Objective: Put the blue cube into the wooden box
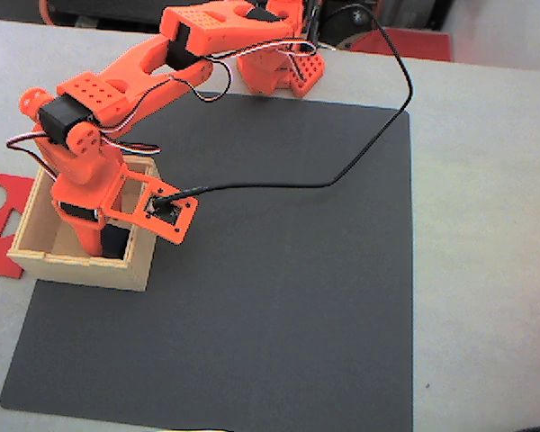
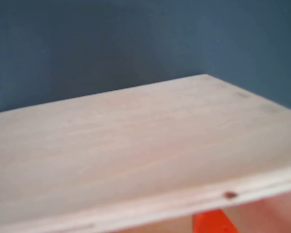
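Observation:
The wooden box (image 1: 45,261) of pale plywood stands on the left edge of the dark mat in the fixed view. My orange gripper (image 1: 97,241) reaches down inside it, its fingers below the rim. A dark patch (image 1: 117,239) lies right beside the fingers in the box; it is the blue cube. The jaws' state is hidden by the wrist and the box walls. In the wrist view a box wall (image 2: 136,145) spans the picture, with an orange fingertip (image 2: 211,224) just past its lower edge.
A flat red cut-out sheet (image 1: 0,225) lies left of the box. The dark grey mat (image 1: 279,288) covers most of the table. A black cable (image 1: 378,144) loops from the wrist camera to the back. The arm's base (image 1: 279,72) stands at the far edge.

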`<state>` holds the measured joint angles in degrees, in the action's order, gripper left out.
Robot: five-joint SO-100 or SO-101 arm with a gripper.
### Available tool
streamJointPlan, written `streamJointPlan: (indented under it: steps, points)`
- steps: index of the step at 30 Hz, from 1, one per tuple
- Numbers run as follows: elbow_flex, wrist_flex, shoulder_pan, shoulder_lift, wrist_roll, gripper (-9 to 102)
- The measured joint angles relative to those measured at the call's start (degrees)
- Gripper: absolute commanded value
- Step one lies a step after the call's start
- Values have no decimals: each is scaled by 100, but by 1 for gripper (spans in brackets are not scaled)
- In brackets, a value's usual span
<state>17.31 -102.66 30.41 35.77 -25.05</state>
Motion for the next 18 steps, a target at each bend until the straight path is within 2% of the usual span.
streamJointPlan:
  steps: [5, 10, 18]
  points:
    - [0, -18, 0, 53, -35, 13]
    - [0, -26, 0, 308, -53, 0]
    - [0, -26, 0, 896, -53, 0]
